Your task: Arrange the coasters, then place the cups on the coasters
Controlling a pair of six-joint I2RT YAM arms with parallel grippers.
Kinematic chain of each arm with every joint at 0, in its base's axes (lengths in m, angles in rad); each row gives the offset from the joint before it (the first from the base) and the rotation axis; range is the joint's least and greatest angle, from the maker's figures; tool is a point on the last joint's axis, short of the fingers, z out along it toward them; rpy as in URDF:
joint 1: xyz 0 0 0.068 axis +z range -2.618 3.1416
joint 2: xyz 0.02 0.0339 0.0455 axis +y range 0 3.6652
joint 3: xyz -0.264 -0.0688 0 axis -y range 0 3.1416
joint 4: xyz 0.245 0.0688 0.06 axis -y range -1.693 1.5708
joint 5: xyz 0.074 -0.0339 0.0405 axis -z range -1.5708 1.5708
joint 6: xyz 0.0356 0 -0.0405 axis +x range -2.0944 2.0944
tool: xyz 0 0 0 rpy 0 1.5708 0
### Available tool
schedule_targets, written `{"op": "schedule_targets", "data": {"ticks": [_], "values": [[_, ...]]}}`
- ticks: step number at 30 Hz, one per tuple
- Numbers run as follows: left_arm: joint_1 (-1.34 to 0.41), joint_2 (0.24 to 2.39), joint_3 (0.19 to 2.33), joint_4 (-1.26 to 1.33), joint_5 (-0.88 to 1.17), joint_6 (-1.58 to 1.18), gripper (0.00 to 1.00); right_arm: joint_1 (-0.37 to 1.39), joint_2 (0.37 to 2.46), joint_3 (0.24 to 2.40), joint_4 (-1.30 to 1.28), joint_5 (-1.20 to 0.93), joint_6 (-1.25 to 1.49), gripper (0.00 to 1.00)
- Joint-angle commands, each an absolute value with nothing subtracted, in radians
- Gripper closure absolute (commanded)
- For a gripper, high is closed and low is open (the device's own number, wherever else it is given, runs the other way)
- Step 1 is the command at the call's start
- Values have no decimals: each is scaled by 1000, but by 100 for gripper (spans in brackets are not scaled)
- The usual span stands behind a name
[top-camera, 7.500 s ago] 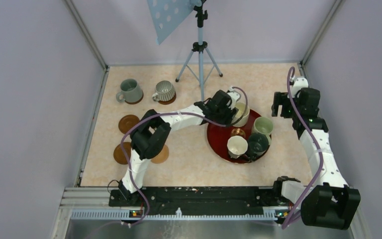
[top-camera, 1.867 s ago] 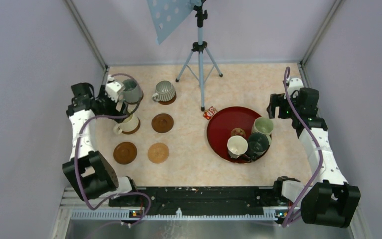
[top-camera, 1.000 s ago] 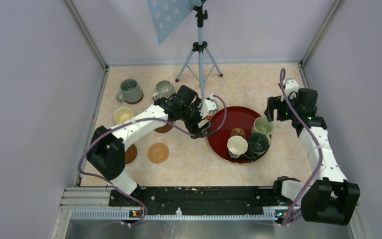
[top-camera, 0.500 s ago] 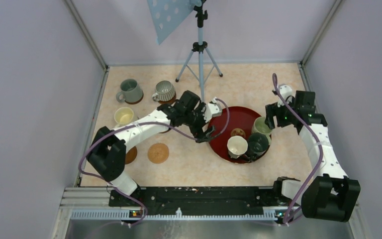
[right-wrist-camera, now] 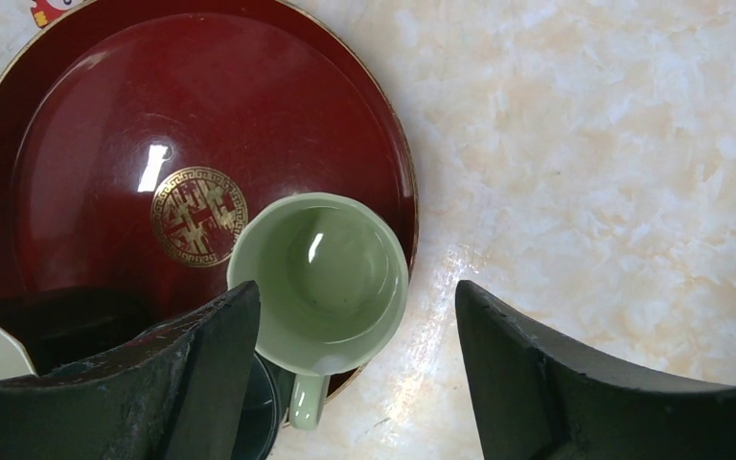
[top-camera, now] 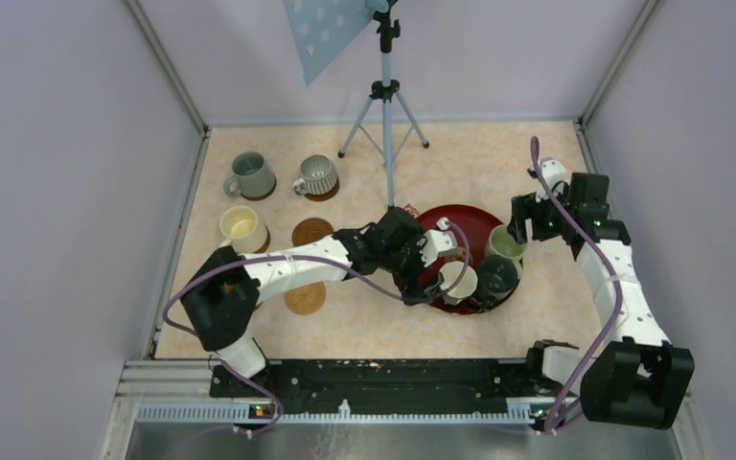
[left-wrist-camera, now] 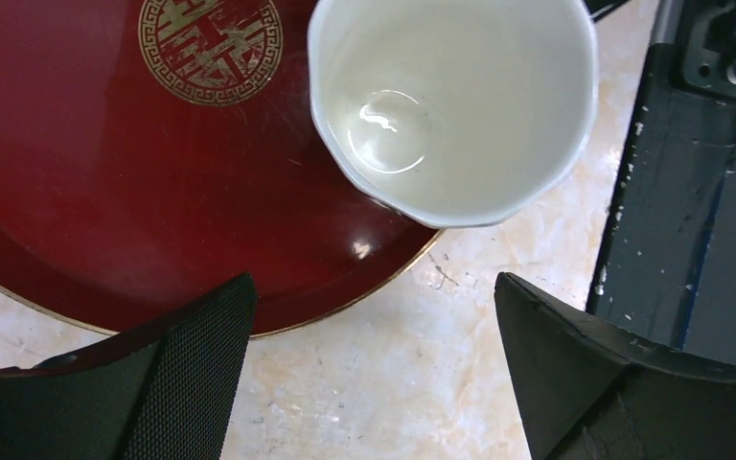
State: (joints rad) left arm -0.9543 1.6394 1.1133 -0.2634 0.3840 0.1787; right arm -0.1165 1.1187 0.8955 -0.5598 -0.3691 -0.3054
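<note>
Glossy red tray (left-wrist-camera: 86, 192) w/ gold rim; glazed white cup (left-wrist-camera: 460, 96); matt marbled tabletop (left-wrist-camera: 393, 383)

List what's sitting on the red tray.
Three mugs stand on the red tray: a white mug, pale green mug, dark teal mug, plus a gold emblem. The left arm hides part of the tray from above.

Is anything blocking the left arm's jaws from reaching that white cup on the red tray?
Nothing visible does. The left jaws stand open just short of the white cup, with only bare tray and table between them. The dark cup stands close behind it.
</note>
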Motion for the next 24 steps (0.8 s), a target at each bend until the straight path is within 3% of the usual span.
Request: {"op": "schedule_targets", "data": {"ticks": [1, 14, 24], "values": [[-956, 1676, 1155, -185, 339, 153, 1, -125, 1078, 888, -514, -401, -304, 26], [-938, 1697, 1192, -158, 247, 120, 1, -124, 1066, 880, -520, -443, -327, 26], [-843, 1740, 1216, -153, 315, 37, 1, -124, 1042, 952, -619, -638, -443, 26]]}}
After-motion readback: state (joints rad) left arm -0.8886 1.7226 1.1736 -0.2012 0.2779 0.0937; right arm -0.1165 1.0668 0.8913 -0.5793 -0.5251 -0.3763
